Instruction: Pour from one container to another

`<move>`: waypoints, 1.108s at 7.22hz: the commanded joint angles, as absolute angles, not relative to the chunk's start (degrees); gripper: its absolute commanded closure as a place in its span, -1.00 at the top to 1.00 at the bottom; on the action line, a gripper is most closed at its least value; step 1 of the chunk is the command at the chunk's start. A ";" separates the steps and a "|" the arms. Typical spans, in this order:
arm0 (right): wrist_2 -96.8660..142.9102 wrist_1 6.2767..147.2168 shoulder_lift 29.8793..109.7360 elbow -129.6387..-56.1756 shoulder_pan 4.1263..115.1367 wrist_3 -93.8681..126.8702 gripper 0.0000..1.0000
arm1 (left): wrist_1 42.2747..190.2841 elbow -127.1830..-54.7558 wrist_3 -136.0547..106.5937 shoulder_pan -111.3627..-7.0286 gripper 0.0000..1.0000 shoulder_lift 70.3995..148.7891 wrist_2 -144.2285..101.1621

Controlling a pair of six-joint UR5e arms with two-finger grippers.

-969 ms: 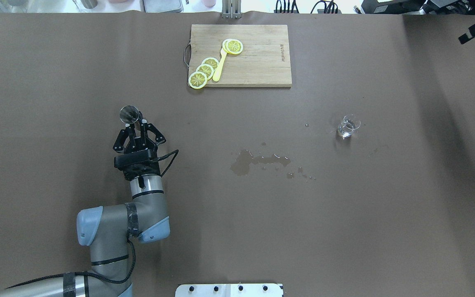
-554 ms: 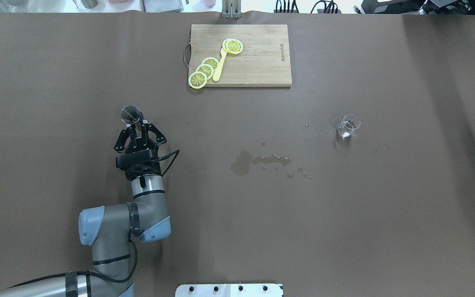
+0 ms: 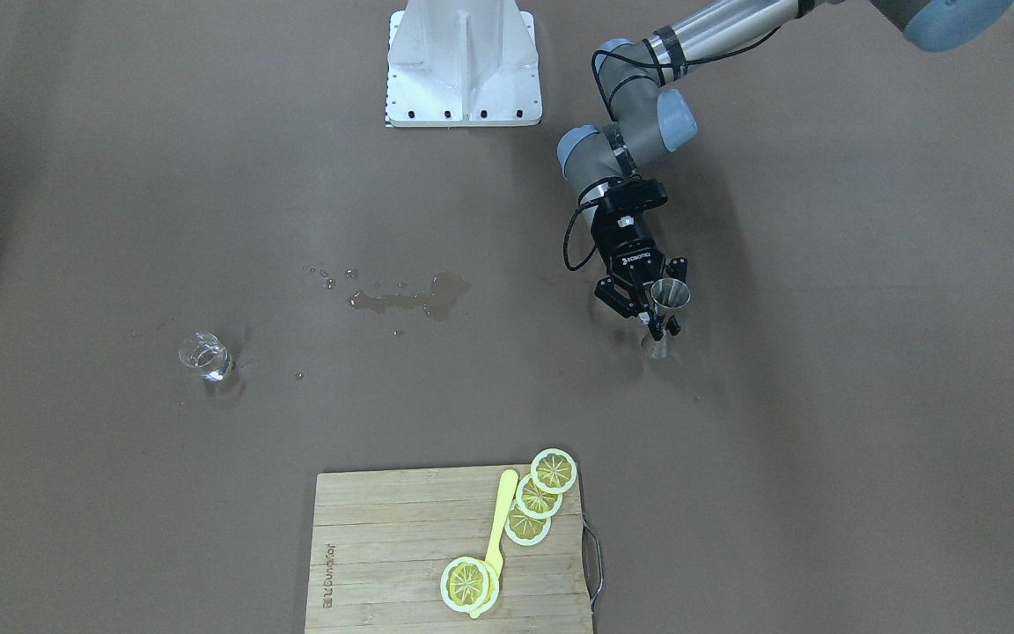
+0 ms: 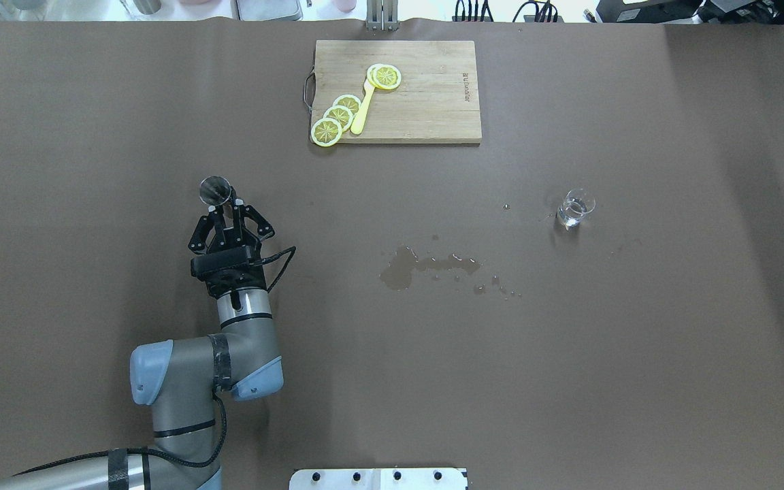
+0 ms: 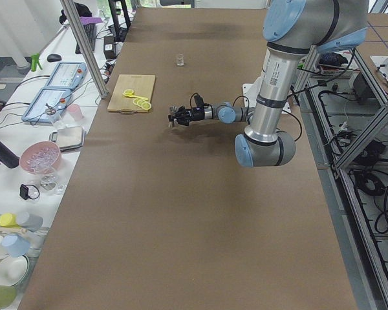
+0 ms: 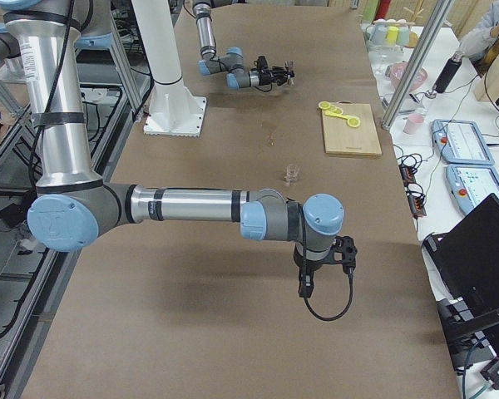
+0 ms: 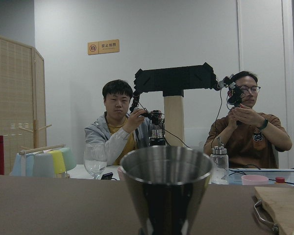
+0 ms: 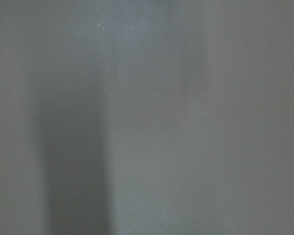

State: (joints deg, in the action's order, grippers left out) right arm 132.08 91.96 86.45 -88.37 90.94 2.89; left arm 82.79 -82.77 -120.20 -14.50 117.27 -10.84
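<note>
Left claw [image 4: 232, 204] is clenched on the narrow waist of the steel jigger [image 4: 215, 190], mouth up, out on the robot's left of the surface [image 4: 92, 306]. The job now, I'd say, is keeping that jigger level and steady as a target. Beyond a wet spill [image 4: 426, 265], well apart, stands the glass tumbler [image 4: 574, 207], nothing gripping it. Right claw [image 6: 304, 287] hangs far off; clenched or released, I can't tell. Bring the two rims close, then tilt slowly.

Blurred, featureless grey surface [image 8: 196, 117], darker vertical band [image 8: 73, 161] toward the left
</note>
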 commanded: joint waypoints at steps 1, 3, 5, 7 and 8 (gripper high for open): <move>131.66 93.08 96.29 -97.78 91.32 2.90 1.00 | 82.79 -82.88 -119.80 -14.50 -1.00 117.33 -12.30; 131.66 92.90 99.14 -98.79 92.45 2.81 1.00 | 82.79 -82.97 -119.71 -14.41 -1.00 117.51 -14.23; 131.92 92.81 99.05 -98.70 92.90 2.72 1.00 | 82.79 -82.97 -117.71 -14.24 -1.00 117.77 -15.38; 131.66 92.81 99.23 -98.79 93.16 1.85 1.00 | 82.79 -82.97 -117.33 -14.15 -1.00 117.77 -15.47; 131.66 92.73 99.05 -98.96 93.16 1.76 1.00 | 82.79 -82.97 -117.33 -13.89 -1.00 117.77 -15.56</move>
State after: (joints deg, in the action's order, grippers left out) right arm 131.69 92.79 99.13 -98.83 93.08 2.01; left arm 82.79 -82.97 -117.45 -14.11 117.77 -15.45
